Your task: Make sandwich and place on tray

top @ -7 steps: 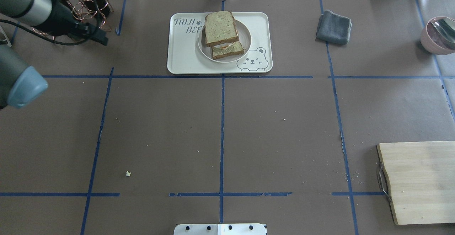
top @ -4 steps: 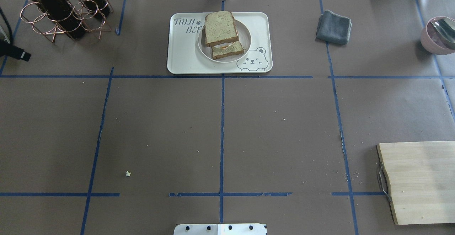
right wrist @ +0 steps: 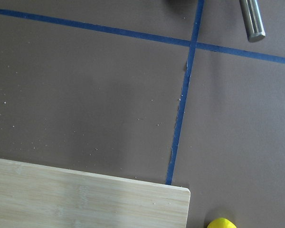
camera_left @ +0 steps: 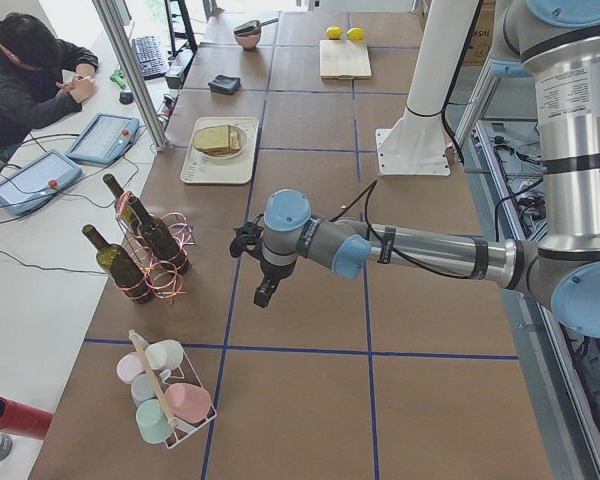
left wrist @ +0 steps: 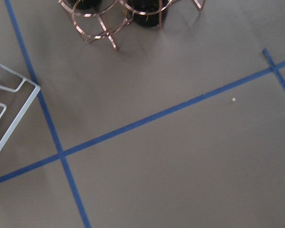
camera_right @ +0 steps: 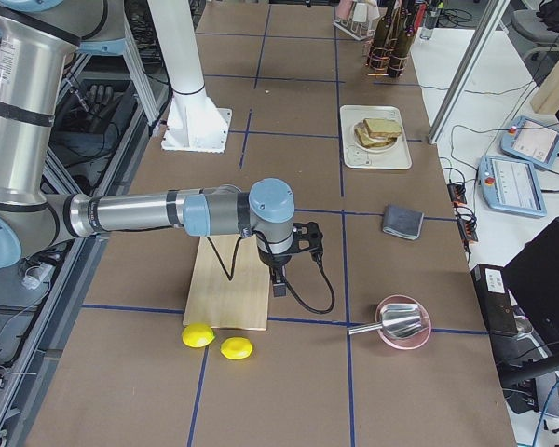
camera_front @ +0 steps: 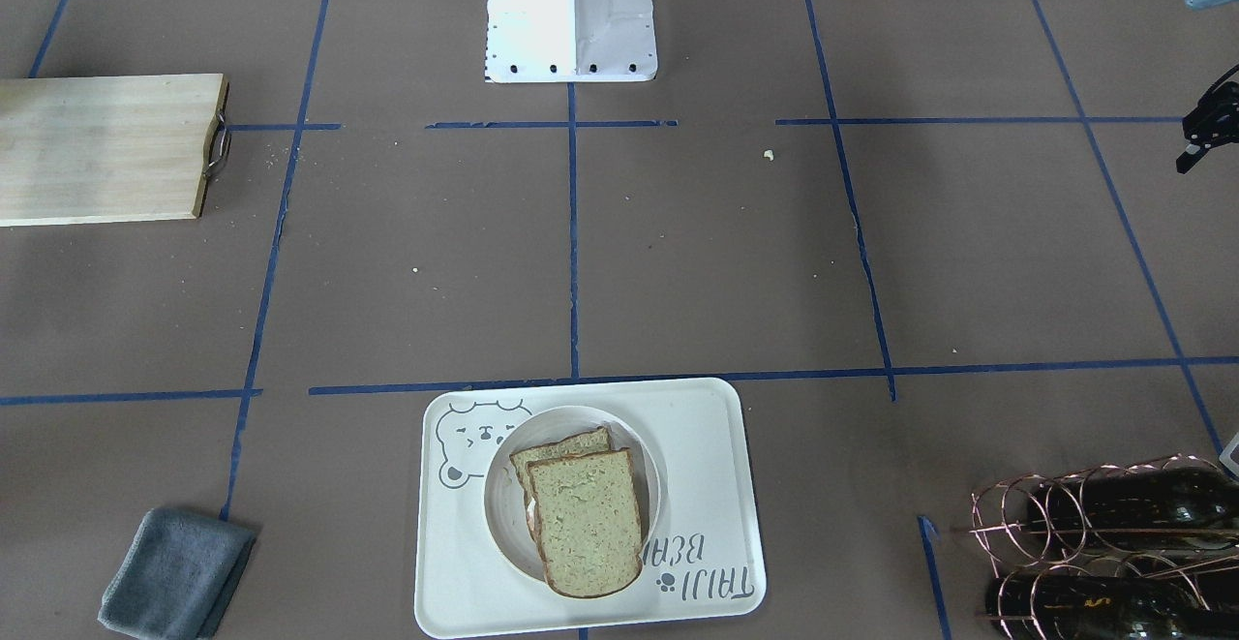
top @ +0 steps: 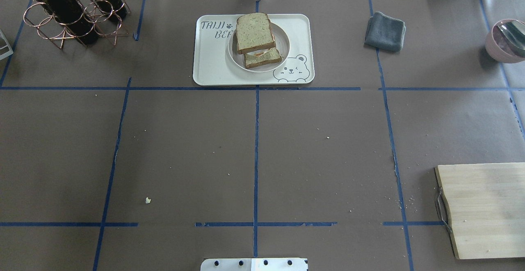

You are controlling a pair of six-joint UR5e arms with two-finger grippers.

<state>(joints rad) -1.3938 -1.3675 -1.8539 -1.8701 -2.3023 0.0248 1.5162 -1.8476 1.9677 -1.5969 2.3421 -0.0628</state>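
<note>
Two-slice sandwich (camera_front: 586, 524) on plate (camera_front: 503, 509) inside tray (camera_front: 716, 446), front-facing; left gripper (camera_front: 1205, 127) at frame edge, well apart. Overhead: egg (top: 259, 53) peeking out mid-sandwich. Left side: left gripper above table (camera_left: 310, 400), grip unreadable. Right side: right gripper (camera_right: 278, 279) near cutting board (camera_right: 225, 303), open.

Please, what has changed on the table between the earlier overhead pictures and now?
The left arm withdrew leftward, out of the overhead view, uncovering the wine rack. Nothing was grasped or released. The sandwich, its plate, the tray, the grey cloth and the cutting board stayed put.
</note>
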